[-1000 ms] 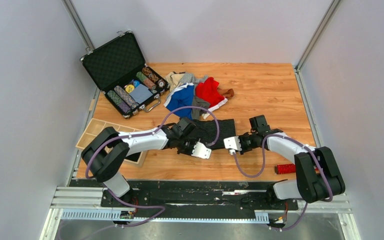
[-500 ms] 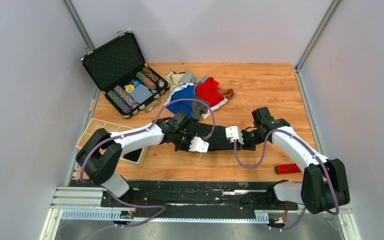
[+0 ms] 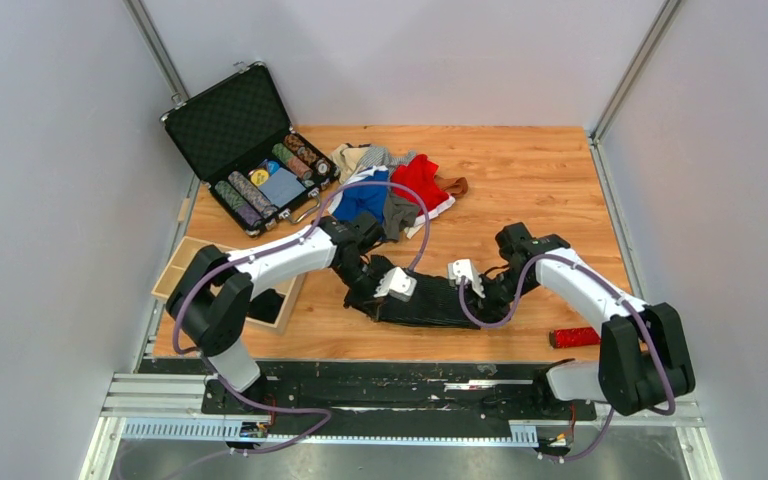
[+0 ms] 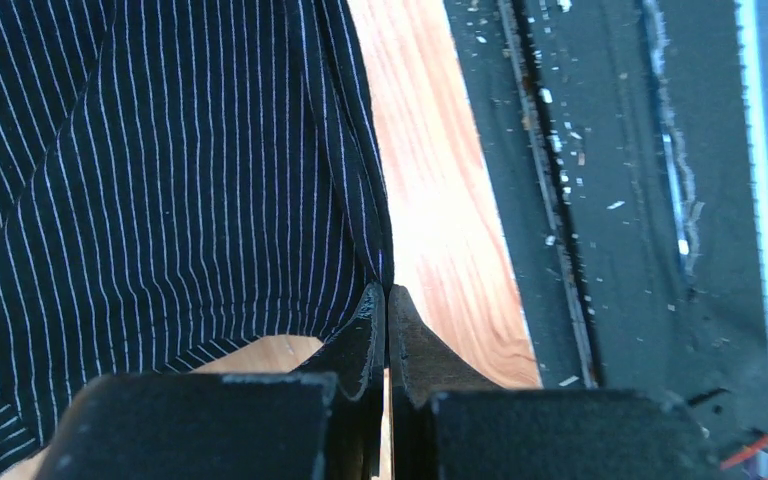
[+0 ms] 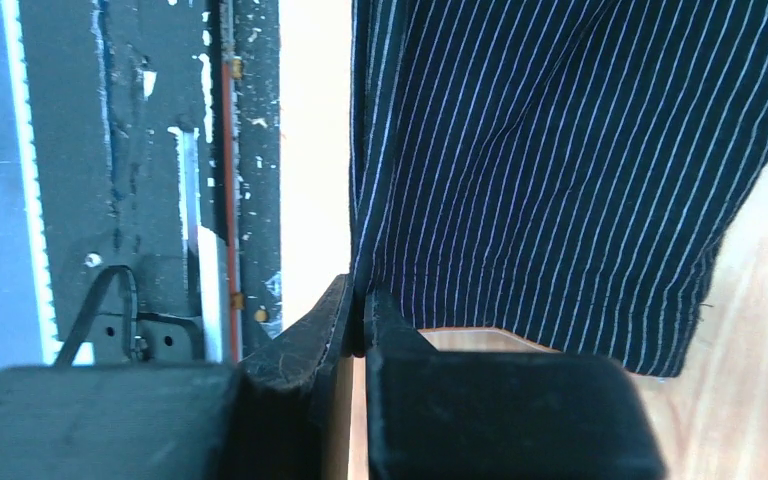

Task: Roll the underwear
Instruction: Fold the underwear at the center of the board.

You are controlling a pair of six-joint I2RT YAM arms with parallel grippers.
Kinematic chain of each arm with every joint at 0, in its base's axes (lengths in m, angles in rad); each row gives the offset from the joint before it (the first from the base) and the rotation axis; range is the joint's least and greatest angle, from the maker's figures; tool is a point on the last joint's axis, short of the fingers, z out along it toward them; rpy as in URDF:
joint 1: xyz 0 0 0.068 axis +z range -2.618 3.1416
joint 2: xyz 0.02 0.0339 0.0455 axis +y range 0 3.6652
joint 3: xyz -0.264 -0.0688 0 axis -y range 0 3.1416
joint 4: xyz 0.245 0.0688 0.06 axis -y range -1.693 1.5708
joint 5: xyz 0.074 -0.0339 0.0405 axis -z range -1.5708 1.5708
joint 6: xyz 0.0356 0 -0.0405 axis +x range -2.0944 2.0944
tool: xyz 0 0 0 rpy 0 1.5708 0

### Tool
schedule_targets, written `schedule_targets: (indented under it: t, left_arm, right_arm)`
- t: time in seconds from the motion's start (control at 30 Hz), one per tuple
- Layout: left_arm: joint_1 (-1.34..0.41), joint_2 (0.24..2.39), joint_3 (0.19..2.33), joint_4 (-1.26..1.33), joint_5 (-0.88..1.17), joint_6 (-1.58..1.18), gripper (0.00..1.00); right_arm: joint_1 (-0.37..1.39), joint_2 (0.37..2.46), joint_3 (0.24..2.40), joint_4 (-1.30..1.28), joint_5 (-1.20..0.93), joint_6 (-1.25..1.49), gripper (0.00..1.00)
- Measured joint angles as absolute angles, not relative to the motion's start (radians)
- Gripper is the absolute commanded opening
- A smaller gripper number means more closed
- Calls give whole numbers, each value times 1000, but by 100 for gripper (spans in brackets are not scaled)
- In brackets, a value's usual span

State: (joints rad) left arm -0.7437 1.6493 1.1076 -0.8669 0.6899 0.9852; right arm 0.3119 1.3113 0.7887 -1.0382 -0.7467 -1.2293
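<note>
A black pinstriped underwear (image 3: 426, 306) lies bunched near the table's front edge, stretched between my two grippers. My left gripper (image 3: 368, 300) is shut on the garment's left end; in the left wrist view its tips (image 4: 387, 292) pinch the hem of the striped cloth (image 4: 160, 180). At the right end my right gripper (image 3: 488, 296) is shut on the cloth too, and the right wrist view has its tips (image 5: 358, 292) clamped on the striped fabric's (image 5: 560, 150) edge. More underwear (image 3: 392, 185) in red, blue, grey and beige sits heaped at the back of the table.
An open black case (image 3: 222, 118) of poker chips stands at the back left. A wooden divided tray (image 3: 182, 268) lies at the left edge under the left arm. A red bristly stick (image 3: 572, 337) rests at the front right. The black rail (image 4: 610, 200) runs just past the table edge.
Both grippers have drawn the black striped underwear from mid-table toward the near edge, and it has bunched up. The right gripper closed onto its right end.
</note>
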Motion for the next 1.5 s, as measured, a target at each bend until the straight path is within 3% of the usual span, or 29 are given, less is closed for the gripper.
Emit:
schedule_targets:
  t: [0.73, 1.5]
  left_arm:
    - [-638, 2096, 1705, -1444, 784, 1144, 0]
    - [-570, 2263, 1961, -1392, 694, 1032, 0]
  right_arm:
    - [216, 1601, 1008, -1232, -803, -1176, 0]
    - [118, 1897, 1234, -1285, -826, -1126, 0]
